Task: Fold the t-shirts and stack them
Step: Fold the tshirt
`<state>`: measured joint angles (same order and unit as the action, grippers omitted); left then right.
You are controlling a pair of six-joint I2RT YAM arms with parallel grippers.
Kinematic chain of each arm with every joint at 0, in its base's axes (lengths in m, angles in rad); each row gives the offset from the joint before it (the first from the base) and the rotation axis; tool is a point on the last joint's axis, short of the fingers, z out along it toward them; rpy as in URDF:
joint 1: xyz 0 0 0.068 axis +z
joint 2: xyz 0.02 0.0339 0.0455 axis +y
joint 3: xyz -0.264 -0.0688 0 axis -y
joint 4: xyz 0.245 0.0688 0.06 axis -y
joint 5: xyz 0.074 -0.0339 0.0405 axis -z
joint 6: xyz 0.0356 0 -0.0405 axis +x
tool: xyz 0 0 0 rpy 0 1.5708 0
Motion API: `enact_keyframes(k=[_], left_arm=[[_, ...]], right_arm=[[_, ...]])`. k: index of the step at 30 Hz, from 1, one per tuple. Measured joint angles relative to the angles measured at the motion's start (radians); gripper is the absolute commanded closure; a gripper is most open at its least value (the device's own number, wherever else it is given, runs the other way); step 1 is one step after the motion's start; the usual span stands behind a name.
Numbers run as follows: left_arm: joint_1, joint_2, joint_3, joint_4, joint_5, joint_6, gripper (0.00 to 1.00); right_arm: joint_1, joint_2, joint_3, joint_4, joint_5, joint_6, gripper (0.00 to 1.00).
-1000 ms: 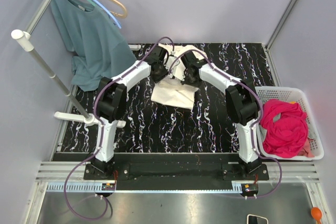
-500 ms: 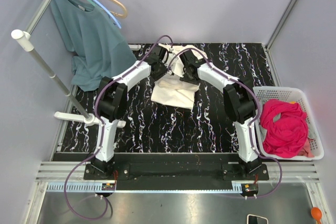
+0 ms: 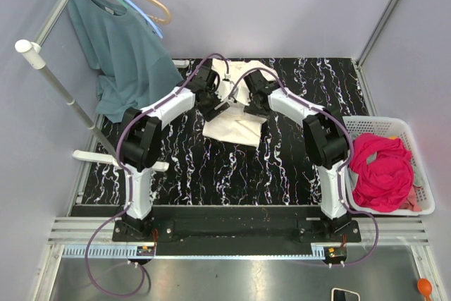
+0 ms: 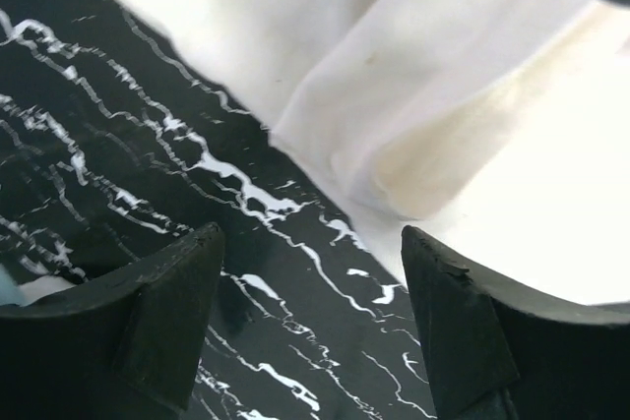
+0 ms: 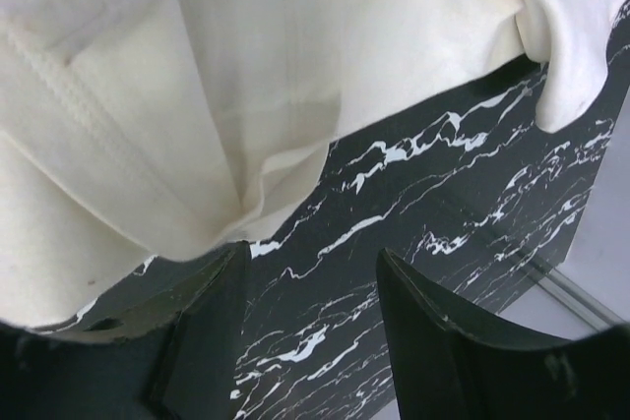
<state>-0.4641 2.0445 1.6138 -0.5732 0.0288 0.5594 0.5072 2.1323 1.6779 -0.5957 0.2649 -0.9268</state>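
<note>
Cream t-shirt lies partly folded, far middle of the black marbled table. Left gripper and right gripper hang over its edges, jaws apart, gripping nothing. Pink t-shirt sits bunched in white basket, right side.

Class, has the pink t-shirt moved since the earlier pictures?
No. The pink t-shirt still lies heaped in the white basket, unshifted against its rim.

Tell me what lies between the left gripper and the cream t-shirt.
Only bare black marbled tabletop, seen in the left wrist view; the left gripper stands open and empty, short of the cream t-shirt.
</note>
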Motion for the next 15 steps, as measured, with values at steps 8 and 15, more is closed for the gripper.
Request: enact_keyframes(k=[8,15], left_arm=[[-0.006,-0.002,0.002,-0.051,0.129,0.042,0.21],[-0.031,-0.001,0.054,-0.09,0.193,0.083,0.23]], right_arm=[[-0.001,-0.087,-0.137,0.076,0.015,0.002,0.37],[-0.025,-0.187,-0.24,0.133,0.01,0.005,0.37]])
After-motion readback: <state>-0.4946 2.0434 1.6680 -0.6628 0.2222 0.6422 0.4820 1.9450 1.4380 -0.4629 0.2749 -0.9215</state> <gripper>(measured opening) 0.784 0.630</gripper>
